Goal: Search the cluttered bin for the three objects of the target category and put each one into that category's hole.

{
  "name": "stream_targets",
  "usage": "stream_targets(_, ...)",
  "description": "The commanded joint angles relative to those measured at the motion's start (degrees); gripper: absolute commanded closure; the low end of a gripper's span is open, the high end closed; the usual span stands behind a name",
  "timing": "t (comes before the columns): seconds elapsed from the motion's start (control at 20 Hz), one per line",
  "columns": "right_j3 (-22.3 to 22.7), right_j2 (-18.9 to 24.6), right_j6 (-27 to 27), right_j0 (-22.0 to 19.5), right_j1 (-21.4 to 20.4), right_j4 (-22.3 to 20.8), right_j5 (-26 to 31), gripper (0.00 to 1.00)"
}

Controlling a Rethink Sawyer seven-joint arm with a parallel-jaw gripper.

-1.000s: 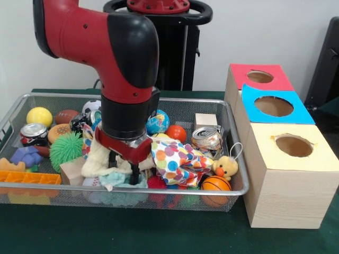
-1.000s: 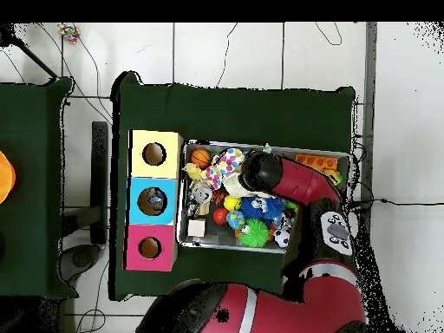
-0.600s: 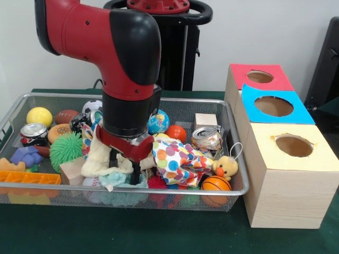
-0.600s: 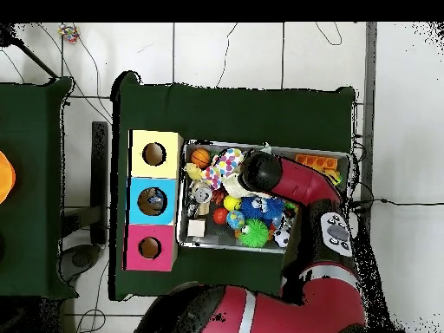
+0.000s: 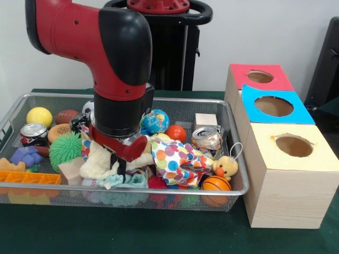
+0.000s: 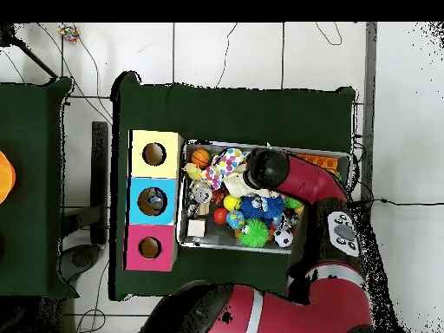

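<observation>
Gripper [image 5: 117, 165] is down in the soft pile at the near edge of the wire bin [image 5: 233, 119], fingers buried among the cream cloth [image 5: 100, 161] and teal cloth [image 5: 124, 181]. They're closed, but can't tell if on anything.

Target category isn't evident; candidates sit all over the bin.

Risks:
- cloth could snag and drag the polka-dot cloth [image 5: 175, 159] along on the lift, spilling the basketball [image 5: 215, 183] or duck [image 5: 225, 166] over the near rim
- wrong or double pick, since the contact point is hidden
- mesh could catch a fingertip

Bin sits on a green tabletop [image 5: 159, 233]. Three boxes stand just beside its end, the yellow hole [image 5: 294, 145] nearest, then blue hole [image 5: 274, 106], then red hole [image 5: 260, 76]. White wall behind.
</observation>
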Motion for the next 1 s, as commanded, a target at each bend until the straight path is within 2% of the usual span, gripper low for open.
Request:
stream_targets(0.05,-5.72,-0.05,6.31,0.11,1.11,0.79,5.78,1.00)
stream_targets(0.2,-6.90,-1.09,6.00,0.34,-1.28,0.42,7.93,1.00)
stream_targets(0.35,-9.73,-2.10,3.31,-0.49,-5.85,-0.12,16.04,1.00)
stream_targets(0.55,-13.53,-1.77,0.77,-2.09,-8.30,-0.33,24.09,1.00)
stream_targets(0.75,-15.45,-0.55,-0.71,-3.73,-8.75,-0.46,27.52,1.00)
stream_targets(1.0,-13.99,0.05,-1.20,-4.80,-9.43,-1.56,27.45,1.00)
